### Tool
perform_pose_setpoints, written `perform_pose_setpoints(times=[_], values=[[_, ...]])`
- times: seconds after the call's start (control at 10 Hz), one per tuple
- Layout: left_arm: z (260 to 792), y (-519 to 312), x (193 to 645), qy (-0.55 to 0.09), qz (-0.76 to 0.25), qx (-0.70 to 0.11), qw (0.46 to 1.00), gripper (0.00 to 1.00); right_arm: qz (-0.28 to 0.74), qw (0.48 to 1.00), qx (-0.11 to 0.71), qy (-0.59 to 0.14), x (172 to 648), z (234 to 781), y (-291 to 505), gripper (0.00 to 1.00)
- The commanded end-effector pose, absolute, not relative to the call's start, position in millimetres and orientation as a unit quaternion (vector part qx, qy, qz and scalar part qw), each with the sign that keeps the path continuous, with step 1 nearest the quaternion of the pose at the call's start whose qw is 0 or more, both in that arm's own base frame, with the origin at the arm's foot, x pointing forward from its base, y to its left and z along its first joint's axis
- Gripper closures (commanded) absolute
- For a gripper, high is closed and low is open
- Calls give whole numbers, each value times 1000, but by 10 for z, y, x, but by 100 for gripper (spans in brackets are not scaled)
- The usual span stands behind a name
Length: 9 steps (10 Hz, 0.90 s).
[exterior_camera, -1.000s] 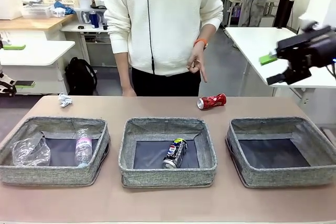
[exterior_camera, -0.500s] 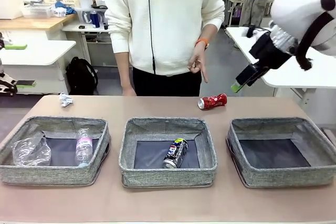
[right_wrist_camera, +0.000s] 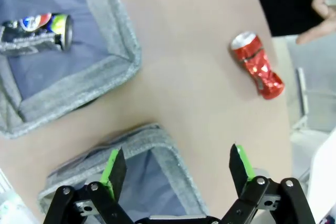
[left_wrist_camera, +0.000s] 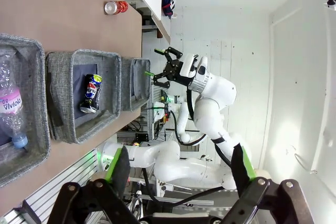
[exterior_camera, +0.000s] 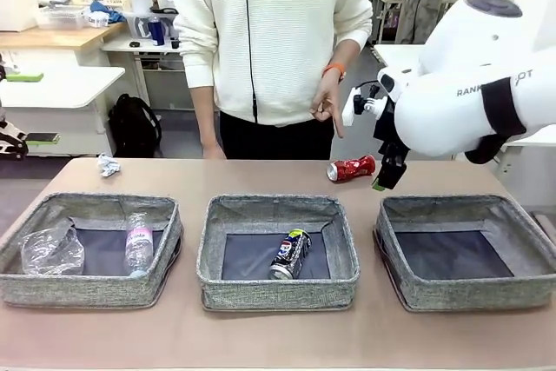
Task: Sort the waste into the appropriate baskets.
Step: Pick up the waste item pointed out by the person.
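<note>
We found the red can (exterior_camera: pixel 351 168) lying on its side on the bare table (exterior_camera: pixel 278 175), beyond the gap between the middle basket (exterior_camera: pixel 278 293) and the right basket (exterior_camera: pixel 469 293), close to the person's edge. Our right gripper (right_wrist_camera: pixel 176 162) hung with its jaws wide apart and nothing between them, above the far left corner of the right basket and just to the right of the can, not touching it. From that wrist the can lay ahead of the gripper and off to one side. Its long axis ran on a slant to the line between the two pads, and its silver top end pointed toward the middle basket. We judged that the gripper would need to shift across and roll so that the pads closed over the can's narrow width. A person's hand (exterior_camera: pixel 328 103) hung above the can, clear of it. Our left gripper (left_wrist_camera: pixel 179 161), also wide open and empty, hung well away at the left, so the right arm was plainly nearer.
</note>
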<state>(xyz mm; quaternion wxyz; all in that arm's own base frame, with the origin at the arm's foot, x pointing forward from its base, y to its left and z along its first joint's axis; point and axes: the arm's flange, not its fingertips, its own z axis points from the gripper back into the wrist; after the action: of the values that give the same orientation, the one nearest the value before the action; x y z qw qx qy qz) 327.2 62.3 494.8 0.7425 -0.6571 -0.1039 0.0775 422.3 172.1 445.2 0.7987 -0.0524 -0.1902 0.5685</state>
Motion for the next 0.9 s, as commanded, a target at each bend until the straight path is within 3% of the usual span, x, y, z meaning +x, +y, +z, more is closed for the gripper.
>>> perform_pose_setpoints(times=[0.0, 0.2, 0.3, 0.6, 0.8], values=[[4978, 621, 3262, -104, 74, -663, 738, 0, 555, 807, -51, -196, 4284, 4602, 1685, 0], [4978, 621, 3262, -104, 74, -663, 738, 0, 565, 800, -50, -193, 4243, 4489, 1702, 0], [4978, 621, 3262, -104, 74, -663, 738, 0, 605, 783, -50, -134, 4337, 4430, 1741, 0], [4978, 621, 3262, -104, 74, -663, 738, 0, 675, 737, -29, -13, 5200, 4492, 1732, 0], [4978, 621, 3262, -104, 74, -663, 738, 0, 701, 712, -20, 3, 5620, 4385, 1683, 0]])
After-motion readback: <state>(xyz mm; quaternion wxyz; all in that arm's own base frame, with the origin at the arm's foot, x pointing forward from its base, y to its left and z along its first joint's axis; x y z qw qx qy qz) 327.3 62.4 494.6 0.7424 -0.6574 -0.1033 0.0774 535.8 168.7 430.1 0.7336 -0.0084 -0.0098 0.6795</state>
